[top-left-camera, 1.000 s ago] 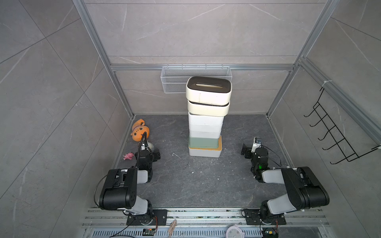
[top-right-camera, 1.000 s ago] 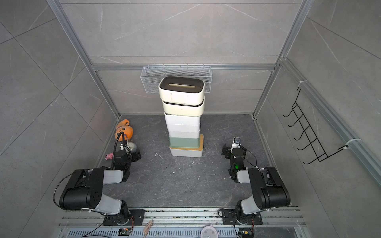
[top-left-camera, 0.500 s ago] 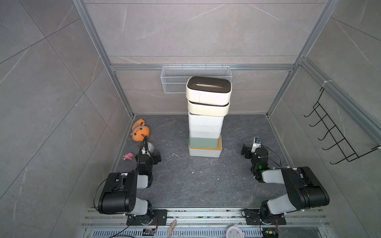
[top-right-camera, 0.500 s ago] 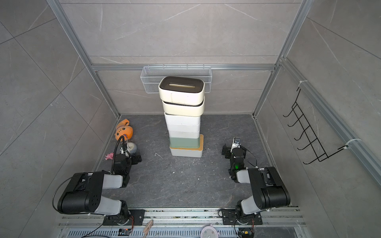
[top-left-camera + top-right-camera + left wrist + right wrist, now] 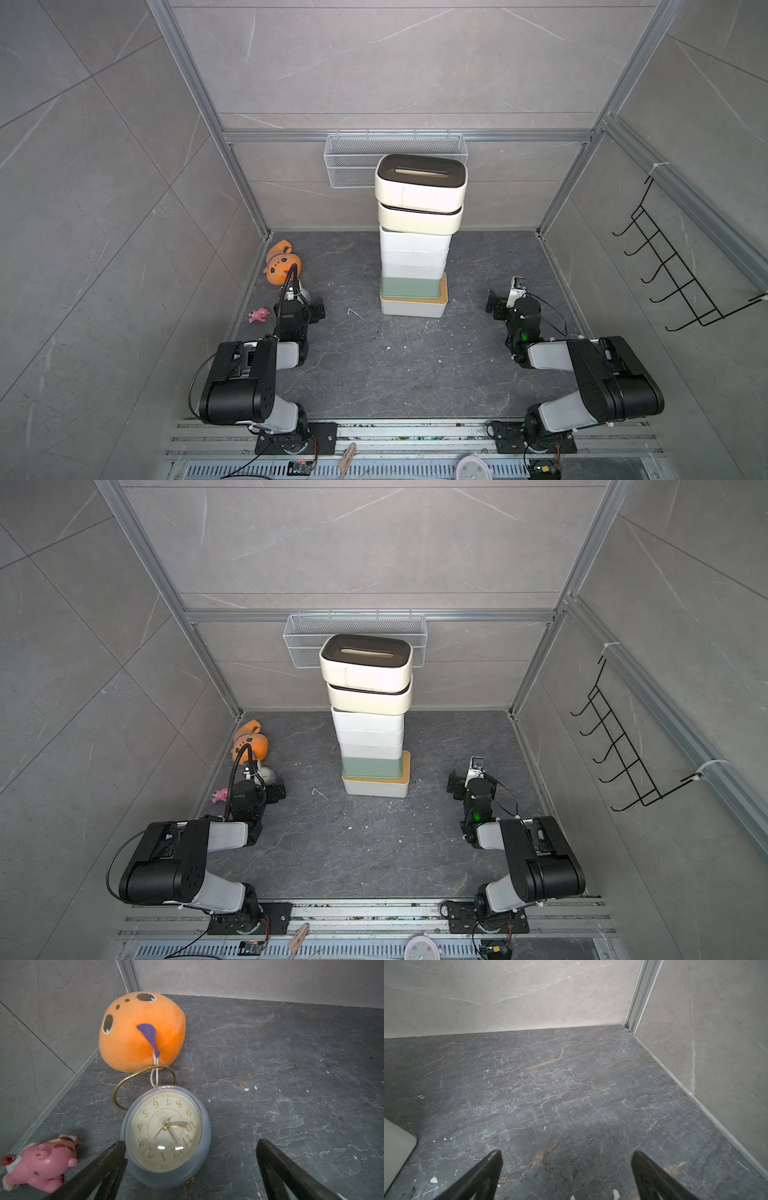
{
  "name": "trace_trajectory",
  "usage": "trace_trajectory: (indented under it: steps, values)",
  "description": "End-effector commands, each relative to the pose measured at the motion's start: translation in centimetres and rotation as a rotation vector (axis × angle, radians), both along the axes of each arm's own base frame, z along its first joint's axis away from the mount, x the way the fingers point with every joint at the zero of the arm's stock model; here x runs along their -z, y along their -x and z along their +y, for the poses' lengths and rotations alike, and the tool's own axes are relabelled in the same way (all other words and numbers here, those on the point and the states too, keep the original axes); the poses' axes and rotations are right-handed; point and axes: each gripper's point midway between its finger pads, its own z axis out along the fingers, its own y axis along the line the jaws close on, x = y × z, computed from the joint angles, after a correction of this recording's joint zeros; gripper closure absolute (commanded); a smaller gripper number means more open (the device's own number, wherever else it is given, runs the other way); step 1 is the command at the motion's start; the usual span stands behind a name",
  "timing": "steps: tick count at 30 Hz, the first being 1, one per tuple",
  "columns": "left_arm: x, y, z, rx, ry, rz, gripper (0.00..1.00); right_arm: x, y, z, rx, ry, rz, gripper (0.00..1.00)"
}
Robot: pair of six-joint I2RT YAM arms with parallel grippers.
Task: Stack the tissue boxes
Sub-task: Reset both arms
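Straight to the tissue boxes (image 5: 415, 249): all in one tall tower, mid-bench toward the back wall, well apart from both arms, clear in both top views. Up top, a cream box with a brown slotted lid (image 5: 419, 183), slot facing up, sitting a touch askew on a second cream box (image 5: 419, 220). Below those, narrower white boxes (image 5: 414, 245), three by the look of the seams. Then a pale green box (image 5: 409, 287), set toward the left arm's side of the bottom white box (image 5: 413, 308), leaving a strip of bamboo lid bare along the other edge. Behind the tower's top, a white wire basket (image 5: 353, 162) hung on the back wall.

Over to the left hand (image 5: 190, 1144): jaws spread wide, low over the dark bench (image 5: 291, 1064), gripping nothing. Between the fingers, the near end of a round clock (image 5: 166, 1132) lying face up; one finger (image 5: 112, 1159) right at its rim, contact impossible to call. Just beyond the clock, an orange plush (image 5: 141, 1032) close to the side wall, its white cord crossing the clock's gold wire loop. Beside the clock, by the wall, a pink toy (image 5: 41, 1165) on its side.

Across to the right hand (image 5: 566, 1153): jaws just as wide, holding nothing, pointed at the bench's back corner. At the frame's edge, a pale box corner (image 5: 396, 1142), hard to say from which box.

On the right-side wall, a black hook rack (image 5: 673, 266).
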Motion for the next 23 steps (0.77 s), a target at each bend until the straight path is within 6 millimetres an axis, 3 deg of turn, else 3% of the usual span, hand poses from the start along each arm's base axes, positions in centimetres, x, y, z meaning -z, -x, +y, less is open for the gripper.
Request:
trace_trajectory:
  steps: [1, 16, 20, 23]
  values:
    - [-0.6, -0.4, 0.1, 0.003, -0.008, -0.019, 0.0, 0.1, -0.1, 0.1, -0.002, -0.009, 0.007, 0.0]
    - [-0.6, -0.4, 0.1, 0.003, -0.009, -0.019, 0.0, 0.1, -0.1, 0.0, -0.004, -0.012, 0.006, 0.0]
    - [-0.6, -0.4, 0.1, 0.003, -0.009, -0.019, 0.0, -0.4, 0.8, 1.9, -0.097, 0.022, -0.04, 0.0]
    - [-0.6, -0.4, 0.1, 0.003, -0.009, -0.019, 0.0, 0.3, -0.3, 2.4, -0.165, -0.019, 0.021, 0.0]
